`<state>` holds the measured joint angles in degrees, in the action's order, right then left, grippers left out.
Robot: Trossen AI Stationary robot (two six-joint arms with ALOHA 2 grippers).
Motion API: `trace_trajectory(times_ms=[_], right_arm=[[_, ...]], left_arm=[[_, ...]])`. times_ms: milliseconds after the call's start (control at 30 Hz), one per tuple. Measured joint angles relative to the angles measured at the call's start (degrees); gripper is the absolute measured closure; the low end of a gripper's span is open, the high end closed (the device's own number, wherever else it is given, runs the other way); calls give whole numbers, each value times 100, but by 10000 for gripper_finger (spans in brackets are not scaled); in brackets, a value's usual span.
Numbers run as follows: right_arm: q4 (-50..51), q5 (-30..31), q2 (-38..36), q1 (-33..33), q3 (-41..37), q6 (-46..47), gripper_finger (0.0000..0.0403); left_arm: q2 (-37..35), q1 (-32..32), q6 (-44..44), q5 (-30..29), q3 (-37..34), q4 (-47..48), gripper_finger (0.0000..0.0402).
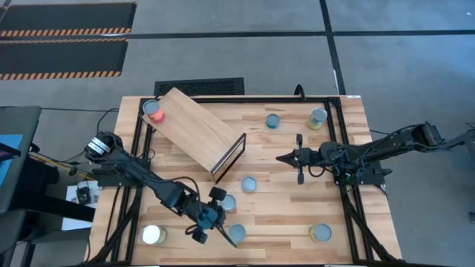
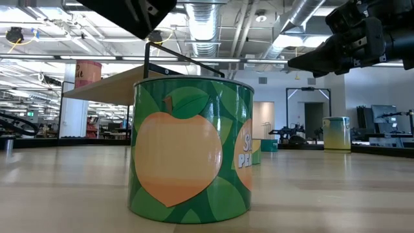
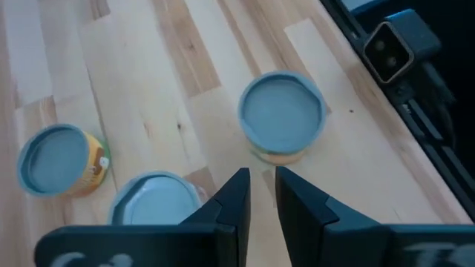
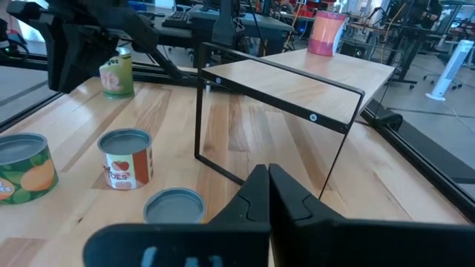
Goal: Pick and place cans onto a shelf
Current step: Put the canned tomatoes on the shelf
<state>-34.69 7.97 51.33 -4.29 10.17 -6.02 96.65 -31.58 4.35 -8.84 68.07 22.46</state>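
Note:
The shelf (image 1: 197, 132), a light wood board on a dark frame (image 4: 274, 93), stands slantwise at the table's far left. One red-sided can (image 1: 154, 110) stands on its far end. Several cans stand upright on the tabletop. My left gripper (image 1: 221, 227) hovers near the front edge, its fingers (image 3: 260, 196) a narrow gap apart with nothing between them. It slants down just short of a green peach can (image 3: 282, 115), also in the low view (image 2: 191, 149). Another can (image 3: 152, 204) stands beside its finger. My right gripper (image 1: 282, 157) waits shut at mid-table, pointing at the shelf's open end.
Other cans: a white-lidded one (image 1: 152, 235) at the near left, one (image 1: 320, 233) at the near right, two at the far right (image 1: 272, 121) (image 1: 318, 117), and one mid-table (image 1: 249, 184) (image 1: 228, 202). A black rail with a small camera (image 3: 393, 48) runs along the near edge.

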Motion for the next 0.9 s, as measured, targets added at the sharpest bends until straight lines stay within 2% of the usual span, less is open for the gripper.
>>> trace_trajectory(times_ms=[400,633,900], right_arm=[[9,0,0,0,0,-2,396],[38,-2,9,18,0,-2,396],[38,0,9,35,2,0,396]], left_arm=[[115,-301,157,-219,-11,305,399],[364,-461,143,-292,4,-19,400],[364,-517,230,-470,0,46,400]])
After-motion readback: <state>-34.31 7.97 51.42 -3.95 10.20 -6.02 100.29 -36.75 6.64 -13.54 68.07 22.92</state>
